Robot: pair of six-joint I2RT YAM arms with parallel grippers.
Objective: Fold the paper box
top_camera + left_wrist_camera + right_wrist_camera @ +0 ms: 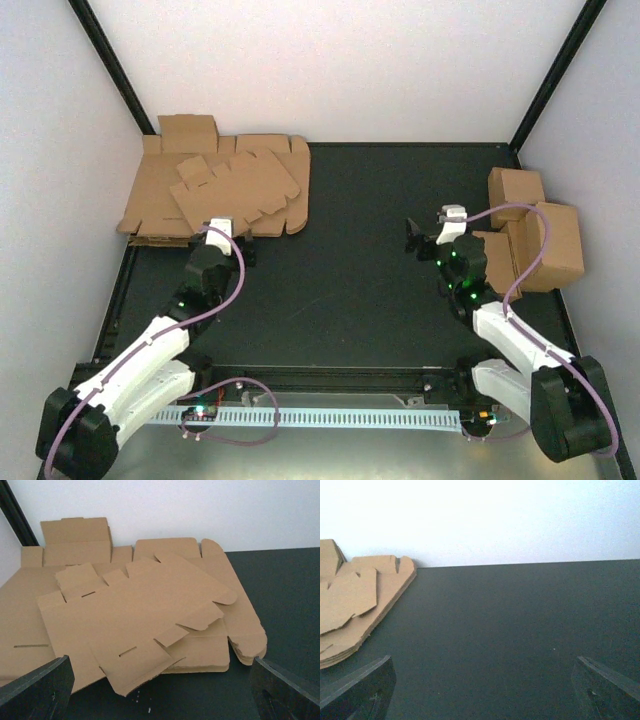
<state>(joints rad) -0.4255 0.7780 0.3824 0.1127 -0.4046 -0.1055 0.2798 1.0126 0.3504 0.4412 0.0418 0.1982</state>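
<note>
The paper box (238,192) is a flat brown die-cut blank with flaps and slots, lying skewed on top of a heap of like blanks (150,205) at the far left. In the left wrist view the paper box (135,615) fills the middle, its near flap overhanging the black table. My left gripper (226,238) is open and empty just in front of that near edge; its fingers (37,687) frame the lower corners of that view. My right gripper (425,232) is open and empty over bare table at the right, with its fingers (360,687) wide apart.
Several folded brown boxes (535,230) stand against the right wall, just right of my right arm. The heap of blanks (360,605) shows at the left of the right wrist view. White walls enclose the black table (360,260). A slotted cable tray (330,415) runs along the near edge.
</note>
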